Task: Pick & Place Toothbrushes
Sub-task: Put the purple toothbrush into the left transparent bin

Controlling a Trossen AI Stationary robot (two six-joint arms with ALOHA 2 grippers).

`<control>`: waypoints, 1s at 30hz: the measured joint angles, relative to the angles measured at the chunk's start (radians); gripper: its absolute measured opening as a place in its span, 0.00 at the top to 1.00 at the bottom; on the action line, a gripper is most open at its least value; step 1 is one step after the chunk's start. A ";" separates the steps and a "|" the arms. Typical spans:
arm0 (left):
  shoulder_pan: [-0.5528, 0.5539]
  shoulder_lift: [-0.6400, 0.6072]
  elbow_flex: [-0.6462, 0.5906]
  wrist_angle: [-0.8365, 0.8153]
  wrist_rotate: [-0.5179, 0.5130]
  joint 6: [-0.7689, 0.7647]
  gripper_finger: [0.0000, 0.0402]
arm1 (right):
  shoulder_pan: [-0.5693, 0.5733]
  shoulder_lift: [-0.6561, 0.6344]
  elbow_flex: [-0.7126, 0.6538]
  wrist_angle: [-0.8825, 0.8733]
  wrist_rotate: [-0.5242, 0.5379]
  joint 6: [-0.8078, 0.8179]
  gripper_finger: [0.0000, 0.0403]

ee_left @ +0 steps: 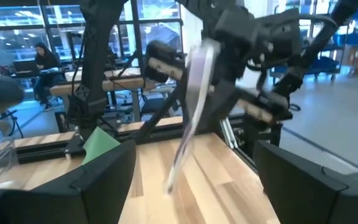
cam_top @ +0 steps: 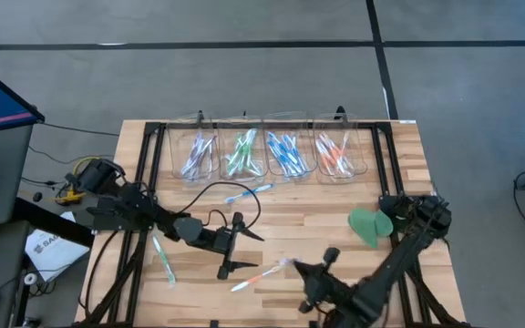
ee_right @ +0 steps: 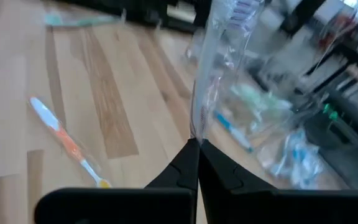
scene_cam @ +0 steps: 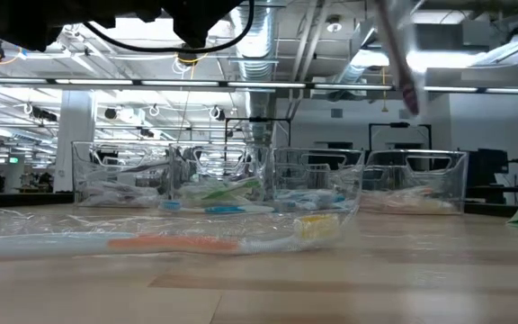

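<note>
An orange toothbrush (scene_cam: 196, 241) lies nearest the low camera, at lower centre on the table (cam_top: 335, 228). The right gripper (ee_right: 197, 144) (low centre of the high view) is clamped on a wrapped purple toothbrush (ee_right: 219, 56). The left gripper (cam_top: 230, 246), left of centre, stands apart and empty.

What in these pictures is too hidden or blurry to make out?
- High view: the wrapped toothbrush in the right gripper shows only as a pale smear near the arm.
- Low view: the bins blur their contents; single brushes cannot be counted.
- Left wrist view: the left gripper stands open, and the brush ahead is motion-blurred, its colour unclear.
- Right wrist view: the bins beyond are a blur.
</note>
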 joint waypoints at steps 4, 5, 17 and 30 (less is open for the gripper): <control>0.002 0.000 0.000 0.011 0.000 -0.025 0.21 | -0.061 0.000 0.000 0.096 -0.067 -0.092 1.00; 0.002 0.000 0.000 0.010 0.000 -0.026 0.21 | -0.074 0.000 0.000 0.125 -0.069 -0.117 1.00; 0.002 0.000 0.000 0.006 0.000 -0.028 0.22 | -0.190 0.000 0.001 0.443 -0.186 -0.478 1.00; 0.002 0.000 0.000 0.003 -0.001 -0.028 0.27 | -0.229 0.000 0.001 0.538 -0.247 -0.589 1.00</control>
